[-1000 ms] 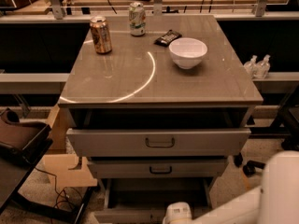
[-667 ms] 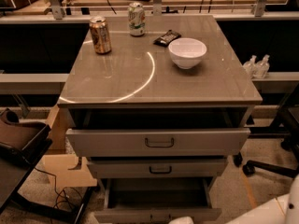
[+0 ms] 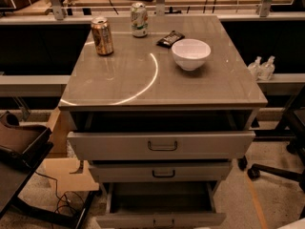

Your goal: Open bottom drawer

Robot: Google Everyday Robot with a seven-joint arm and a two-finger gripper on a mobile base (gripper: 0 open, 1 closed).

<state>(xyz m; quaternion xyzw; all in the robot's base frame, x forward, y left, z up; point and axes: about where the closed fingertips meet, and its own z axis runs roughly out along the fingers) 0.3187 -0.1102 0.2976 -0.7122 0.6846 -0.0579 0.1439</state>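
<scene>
The bottom drawer (image 3: pixel 143 219) is the lowest of three grey cabinet drawers. It stands pulled far out, and its dark inner tray (image 3: pixel 161 196) shows from above. Its front panel lies at the bottom edge of the camera view, with only the top of the small handle (image 3: pixel 162 222) showing. The middle drawer (image 3: pixel 200 171) is out a little and the top drawer (image 3: pixel 114 146) is out further. My gripper is out of view. Only a white bit of my arm (image 3: pixel 298 224) shows in the bottom right corner.
On the cabinet top (image 3: pixel 119 80) stand a gold can (image 3: pixel 102 36), a green-white can (image 3: pixel 139 19), a dark packet (image 3: pixel 170 38) and a white bowl (image 3: pixel 191 53). A brown chair (image 3: pixel 19 144) is at the left. Office chair legs (image 3: pixel 274 168) are at the right.
My white arm and gripper, in front of the bottom drawer a second ago, have moved right out of view. The drawers have not moved.
</scene>
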